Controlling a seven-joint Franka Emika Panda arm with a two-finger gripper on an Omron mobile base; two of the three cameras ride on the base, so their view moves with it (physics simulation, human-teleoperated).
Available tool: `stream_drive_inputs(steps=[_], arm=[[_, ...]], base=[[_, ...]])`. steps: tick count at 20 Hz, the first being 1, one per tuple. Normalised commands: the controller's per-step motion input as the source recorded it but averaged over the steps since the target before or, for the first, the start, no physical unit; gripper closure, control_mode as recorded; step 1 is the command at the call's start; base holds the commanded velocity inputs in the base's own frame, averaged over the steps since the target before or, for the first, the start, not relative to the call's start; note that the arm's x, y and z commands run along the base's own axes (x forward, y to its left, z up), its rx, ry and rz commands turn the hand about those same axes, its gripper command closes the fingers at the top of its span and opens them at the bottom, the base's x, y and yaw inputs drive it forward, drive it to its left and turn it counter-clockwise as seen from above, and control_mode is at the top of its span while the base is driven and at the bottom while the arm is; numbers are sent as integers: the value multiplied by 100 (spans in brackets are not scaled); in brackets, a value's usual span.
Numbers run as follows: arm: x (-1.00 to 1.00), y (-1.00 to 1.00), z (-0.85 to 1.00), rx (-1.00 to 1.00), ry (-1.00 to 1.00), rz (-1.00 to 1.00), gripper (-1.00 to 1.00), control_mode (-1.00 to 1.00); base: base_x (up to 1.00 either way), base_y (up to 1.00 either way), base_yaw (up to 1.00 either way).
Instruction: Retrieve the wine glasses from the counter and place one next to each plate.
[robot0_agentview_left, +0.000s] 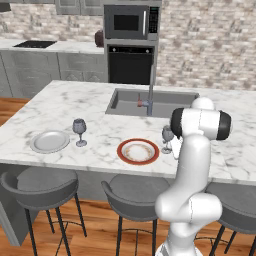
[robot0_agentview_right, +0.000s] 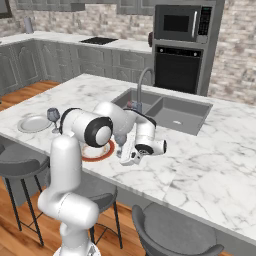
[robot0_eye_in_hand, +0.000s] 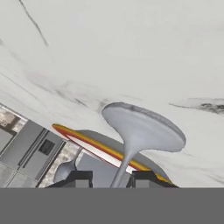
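Two wine glasses stand on the marble island. One wine glass (robot0_agentview_left: 79, 131) is upright just right of the plain grey-white plate (robot0_agentview_left: 50, 141). The other wine glass (robot0_agentview_left: 167, 137) stands just right of the red-rimmed plate (robot0_agentview_left: 138, 151), partly behind my arm. In the hand view, which is rolled over, this glass's round foot (robot0_eye_in_hand: 144, 127) rests on the marble and its thin stem runs down between my fingertips. My gripper (robot0_eye_in_hand: 111, 179) is open around the stem, with a gap showing on each side. The red-rimmed plate (robot0_eye_in_hand: 89, 143) lies just beyond the glass.
The sink (robot0_agentview_left: 155, 102) with its tall faucet (robot0_agentview_left: 150, 85) is set in the island behind the plates. Grey stools (robot0_agentview_left: 42, 186) line the near edge. The counter with the black cooktop (robot0_agentview_left: 34, 44) runs along the back wall, beside the oven (robot0_agentview_left: 131, 64).
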Motion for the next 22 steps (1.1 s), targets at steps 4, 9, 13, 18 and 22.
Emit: stream_drive_inputs(steps=[4,9,13,18,22], arm=[[-11,0,-10,0,-6,5,-100,-100],[-9,-12,-2,0,-5,1,-100,-100],[-4,-27,0,0,0,0,-100,-100],[0,-34,-6,0,0,0,-100,-100],[0,-19,-4,0,0,0,-100,-100]], base=[[0,0,0],[0,0,0],[0,0,0],[0,0,0],[0,0,0]])
